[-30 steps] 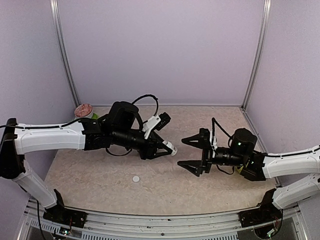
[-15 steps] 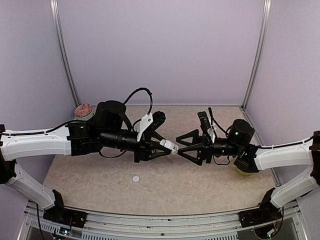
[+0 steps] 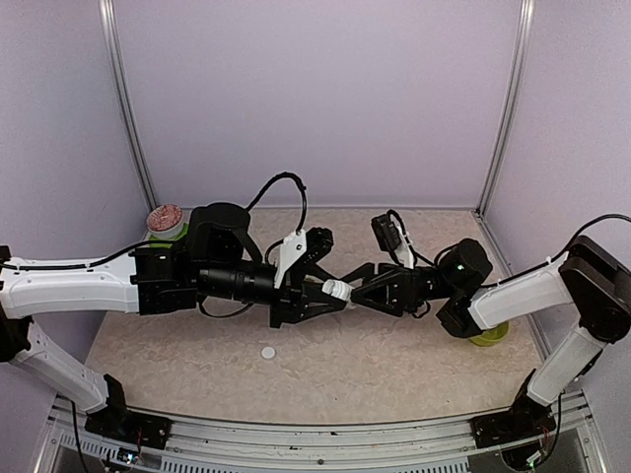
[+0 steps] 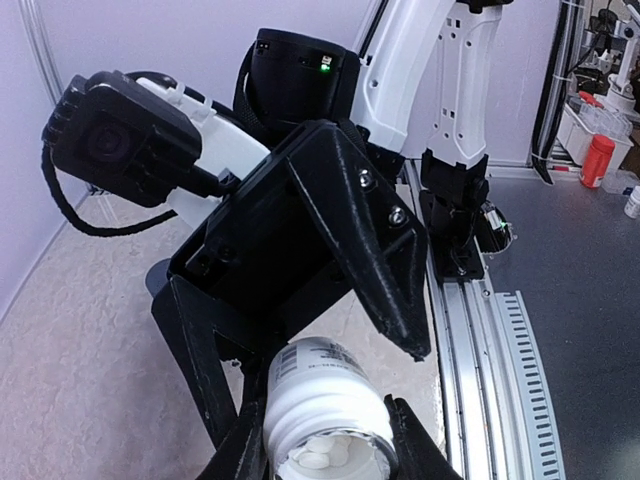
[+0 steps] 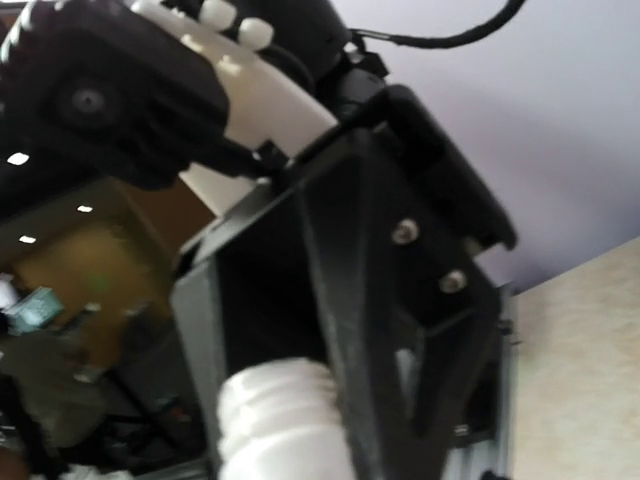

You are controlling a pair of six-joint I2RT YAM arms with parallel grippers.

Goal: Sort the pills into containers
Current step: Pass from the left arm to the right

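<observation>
1. Top view: small white plastic pill bottle (image 3: 336, 289) clamped crosswise in left gripper (image 3: 327, 292), raised over middle of beige speckled table (image 3: 197, 345). Mouth turned toward right gripper (image 3: 361, 293), open-jawed around it, no contact evident. Dark green compartment strip not made out.
2. Left wrist: uncapped, threaded neck, printed label, white pills (image 4: 322, 458) loose inside. Probably light, rigid, slick, quick to spill if tipped. Best gripped across labelled body, clear of rim.
3. Right wrist: blurred; white threaded neck low in frame, between black left fingers (image 5: 350, 300).

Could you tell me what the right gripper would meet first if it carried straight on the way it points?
Most likely the open pill bottle in the left gripper, directly ahead of the right gripper.
</observation>
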